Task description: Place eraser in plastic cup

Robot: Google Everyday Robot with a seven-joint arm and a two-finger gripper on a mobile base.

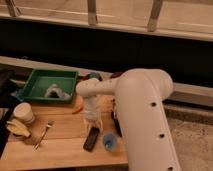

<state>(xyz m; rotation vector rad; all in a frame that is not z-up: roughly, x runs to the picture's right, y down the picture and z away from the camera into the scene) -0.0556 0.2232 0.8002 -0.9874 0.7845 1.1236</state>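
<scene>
Your gripper [93, 121] hangs over the middle of the wooden table [60, 151], pointing down at a slant from the pale wrist. The big white arm [145, 117] sweeps in from the right and fills that side of the view. Look right under the gripper: the eraser [91, 139] lies flat on the wood, a dark oblong block. Its long side runs toward you and away, and its far end sits just below the gripper's tip. Whether the two touch, you cannot tell from here, and you cannot tell either whether the gripper is spread or pressed together, because the wrist housing hides that from this angle. The eraser sits on the table, so nothing shows as lifted. Just to the right of the eraser, close beside it and near the table's front edge, stands the plastic cup [110, 141], small and blue, upright with its mouth open to the top. It stands clear of the arm's lower edge. So the eraser lies between gripper and front edge, with the cup beside it. Off to the left a fork [44, 134] lies at a slant, and further left a cream-white cup [23, 111] stands near the corner. Behind them is the green tray [52, 73], and the red bowl [92, 76] sits at the back behind the wrist.
</scene>
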